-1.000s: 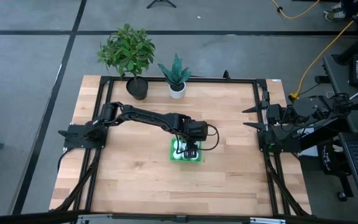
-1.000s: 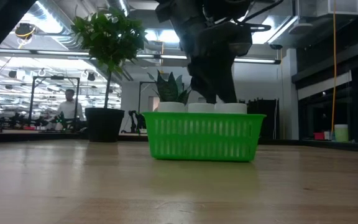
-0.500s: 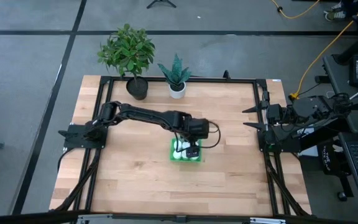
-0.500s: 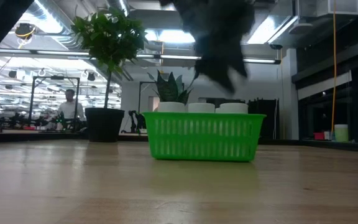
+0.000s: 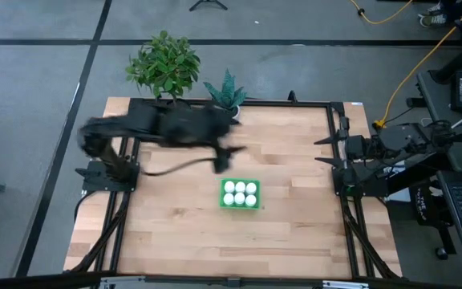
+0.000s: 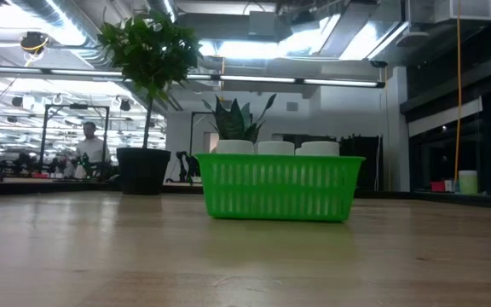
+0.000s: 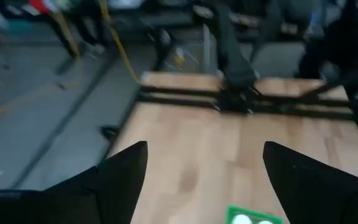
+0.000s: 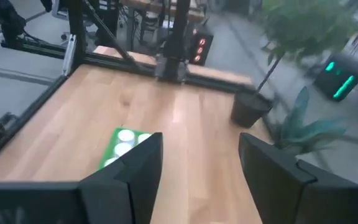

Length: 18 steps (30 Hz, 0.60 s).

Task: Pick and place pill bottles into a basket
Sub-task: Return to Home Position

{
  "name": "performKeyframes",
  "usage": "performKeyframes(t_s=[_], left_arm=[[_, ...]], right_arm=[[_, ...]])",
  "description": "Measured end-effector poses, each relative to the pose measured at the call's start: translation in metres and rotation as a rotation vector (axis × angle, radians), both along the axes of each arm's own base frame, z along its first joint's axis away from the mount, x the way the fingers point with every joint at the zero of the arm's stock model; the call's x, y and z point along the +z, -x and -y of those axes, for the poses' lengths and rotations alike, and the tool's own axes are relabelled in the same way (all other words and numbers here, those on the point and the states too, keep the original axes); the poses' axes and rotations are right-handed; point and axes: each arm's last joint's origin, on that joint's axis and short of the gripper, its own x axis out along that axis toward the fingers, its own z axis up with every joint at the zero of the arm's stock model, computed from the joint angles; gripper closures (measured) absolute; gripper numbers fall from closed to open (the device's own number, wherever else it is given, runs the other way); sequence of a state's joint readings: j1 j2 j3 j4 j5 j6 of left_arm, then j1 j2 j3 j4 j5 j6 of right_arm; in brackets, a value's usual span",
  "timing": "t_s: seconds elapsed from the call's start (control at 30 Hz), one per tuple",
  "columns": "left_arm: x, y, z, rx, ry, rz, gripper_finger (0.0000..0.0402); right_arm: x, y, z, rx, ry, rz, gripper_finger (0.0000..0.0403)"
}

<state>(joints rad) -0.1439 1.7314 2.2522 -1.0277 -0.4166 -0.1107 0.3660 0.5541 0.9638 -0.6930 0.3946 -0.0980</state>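
Observation:
The green basket [image 5: 240, 193] sits on the wooden table, a little right of its middle, with six white pill bottles [image 5: 240, 193] standing in it in two rows. In the low view their caps [image 6: 276, 147] show above the basket's rim [image 6: 275, 159]. My left gripper [image 7: 205, 149] is open and empty, blurred in the high view [image 5: 229, 151], high above the table and on the far side of the basket. My right gripper [image 8: 201, 140] is open and empty at the table's right edge [image 5: 321, 151].
A leafy plant in a dark pot [image 5: 167, 68] and a spiky plant in a white pot [image 5: 227, 100] stand at the table's far edge. A black frame [image 5: 335, 128] runs around the table. Bare wood lies on all sides of the basket.
My left gripper has risen out of the basket and swung fast toward the table's far edge, its arm folding back; it has left the low view. The basket and bottles have stayed in place.

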Motion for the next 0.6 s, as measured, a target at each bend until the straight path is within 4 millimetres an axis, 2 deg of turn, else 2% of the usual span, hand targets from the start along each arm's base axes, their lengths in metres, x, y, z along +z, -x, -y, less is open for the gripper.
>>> performKeyframes(t_s=[0.13, 0.23, 0.3, 0.4, 0.5, 0.53, 0.6], left_arm=[[0.028, 0.065, 0.002, 0.048, -0.025, 0.039, 0.0089], [0.037, 0.104, -0.001, 0.070, -0.011, 0.038, 0.0089], [0.039, 0.123, -0.004, 0.149, 0.015, 0.076, 0.0089], [0.032, 0.152, -0.012, 0.272, -0.057, 0.038, 0.0089], [0.014, 0.184, -0.022, 0.384, -0.147, -0.090, 0.0089], [0.007, 0.192, -0.025, 0.456, -0.144, -0.088, 0.0089], [-0.006, 0.204, -0.030, 0.596, -0.132, 0.003, 0.0089]], right_arm=[[0.005, 0.019, 0.010, -0.069, 0.050, 0.077, 0.0191], [0.002, 0.041, 0.020, -0.121, 0.027, 0.156, 0.0191], [-0.004, 0.055, 0.025, -0.118, -0.004, 0.214, 0.0191], [-0.022, 0.069, 0.028, -0.087, -0.122, 0.300, 0.0191], [-0.047, 0.077, 0.030, -0.065, -0.250, 0.351, 0.0191], [-0.056, 0.078, 0.031, -0.066, -0.286, 0.360, 0.0191], [-0.067, 0.068, 0.028, -0.085, -0.311, 0.323, 0.0191]])
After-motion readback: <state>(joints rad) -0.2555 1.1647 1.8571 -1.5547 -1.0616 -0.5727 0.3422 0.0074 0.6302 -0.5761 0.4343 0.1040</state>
